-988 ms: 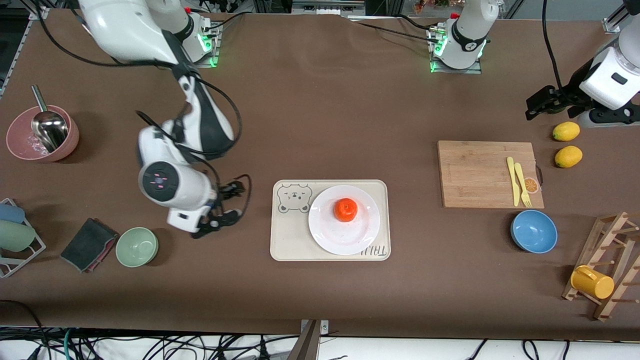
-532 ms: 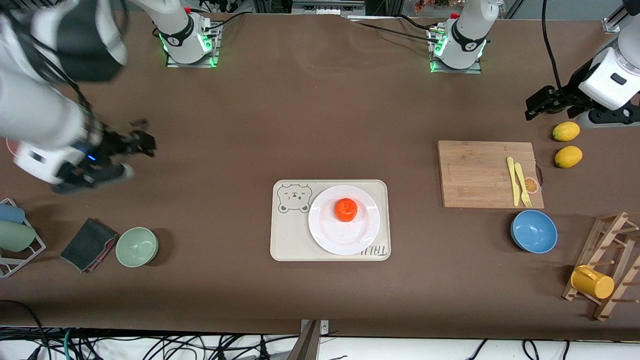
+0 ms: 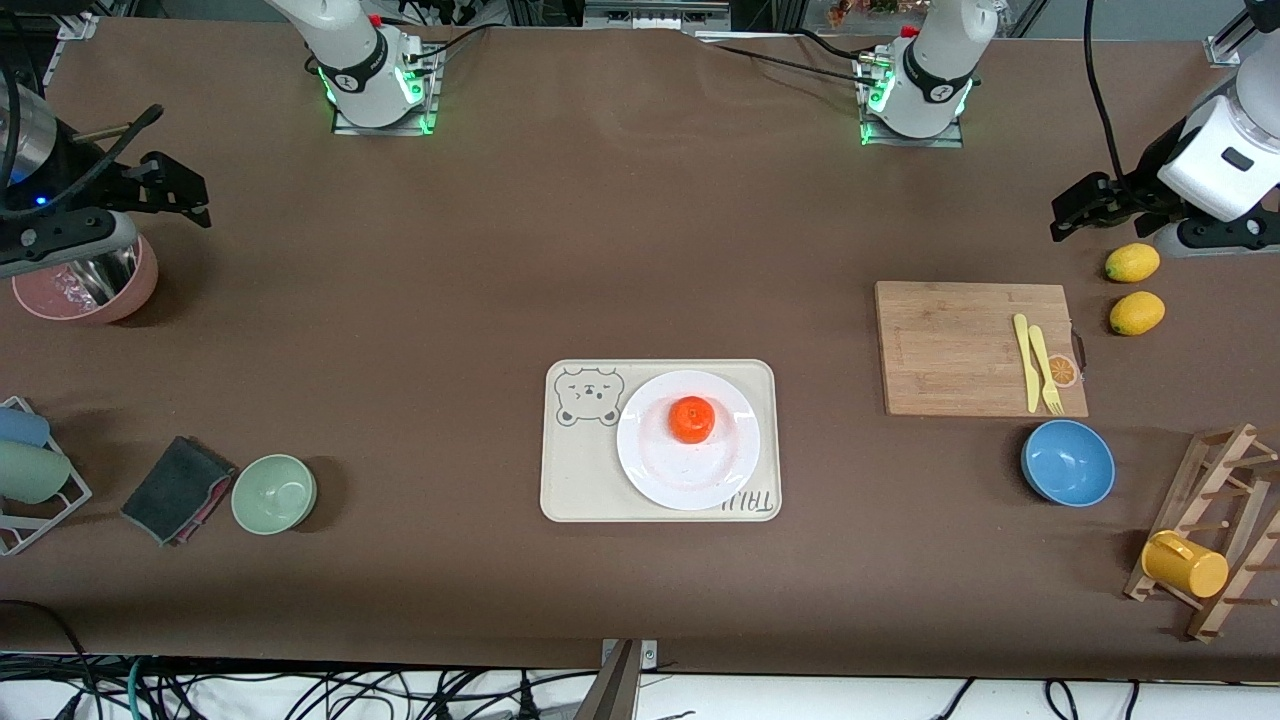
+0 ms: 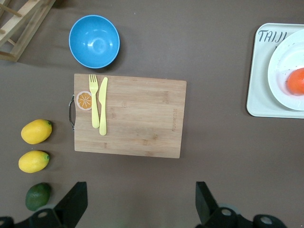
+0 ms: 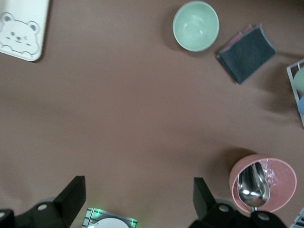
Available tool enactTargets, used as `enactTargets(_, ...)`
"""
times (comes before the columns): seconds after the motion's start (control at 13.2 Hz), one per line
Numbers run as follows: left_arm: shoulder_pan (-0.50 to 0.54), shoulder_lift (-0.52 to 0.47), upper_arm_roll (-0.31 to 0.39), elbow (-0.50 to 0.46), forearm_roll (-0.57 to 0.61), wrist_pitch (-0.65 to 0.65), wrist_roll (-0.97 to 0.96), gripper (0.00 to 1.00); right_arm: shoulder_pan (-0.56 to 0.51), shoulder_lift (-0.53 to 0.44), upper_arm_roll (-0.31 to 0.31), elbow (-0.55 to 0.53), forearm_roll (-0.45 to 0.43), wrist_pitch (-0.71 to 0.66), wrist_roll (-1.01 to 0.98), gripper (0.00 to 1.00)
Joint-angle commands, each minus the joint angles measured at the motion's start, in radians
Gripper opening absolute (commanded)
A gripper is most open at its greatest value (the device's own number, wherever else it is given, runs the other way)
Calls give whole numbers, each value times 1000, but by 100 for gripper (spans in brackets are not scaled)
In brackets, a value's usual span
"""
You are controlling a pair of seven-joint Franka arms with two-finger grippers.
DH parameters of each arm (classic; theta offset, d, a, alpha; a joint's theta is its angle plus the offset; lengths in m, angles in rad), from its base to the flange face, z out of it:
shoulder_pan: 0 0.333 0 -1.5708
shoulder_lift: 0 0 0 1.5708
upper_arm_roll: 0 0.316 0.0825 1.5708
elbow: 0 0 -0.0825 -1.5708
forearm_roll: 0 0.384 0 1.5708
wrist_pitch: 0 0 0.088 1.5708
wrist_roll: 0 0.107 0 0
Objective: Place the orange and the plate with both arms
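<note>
The right claw (image 3: 165, 185) is hanging high at the right arm's end of the bench (image 3: 640, 250), fingers (image 5: 71, 194) spread wide apart and gripping nothing. Just under it a pink bowl (image 3: 85, 285) is sitting with a metal scoop (image 5: 253, 185) inside. The left claw (image 3: 1085, 205) is hanging over the left arm's end of the bench, fingers (image 4: 73, 202) also wide apart and empty, with two lemons (image 3: 1132, 263) and a dark green fruit (image 4: 38, 196) lying close below it.

The bench is wearing a plain brown cover, with cables trailing along the edge nearest the front camera.

Well apart from both claws, about midway between them, one orange (image 3: 692, 419) is resting on one white plate (image 3: 688, 470), and the plate is sitting on a beige tray (image 3: 570, 480) with a bear drawing.

Inward from the left claw one cutting board (image 3: 960, 345) is carrying a yellow knife (image 3: 1021, 360) and a fork (image 3: 1042, 368); one blue bowl (image 3: 1068, 463) is standing nearer the front camera, beside a wooden rack (image 3: 1215, 530) holding a yellow mug (image 3: 1185, 565). Nearer the front camera than the right claw one green bowl (image 3: 274, 493) and a dark cloth (image 3: 178, 488) are lying beside a wire rack (image 3: 35, 475).

Nothing is lying between the right claw and the plate.
</note>
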Motion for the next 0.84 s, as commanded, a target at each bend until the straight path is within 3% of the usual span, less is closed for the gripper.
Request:
enactTargets(0.0,5,7,-1,22,-7,-19,17,100,-50,-151,-15,-220,9,126,51,100)
enactTargets(0.08,5,7,-1,22,-7,-19,17,100,-47,-142,-55,-217,40,138,84,100)
enactTargets(0.23,3,6,-1,22,-7,-19,17,100,-46,-128,-74,-202,67,135,84,100)
enactTargets(0.38,3,6,-1,24,-7,-17,17,100,-44,-93,-74,-135,67,117,81,100)
enactTargets(0.76,3,6,-1,25,-14,-14,18,100,-37,-68,-66,-104,66,68,88,100)
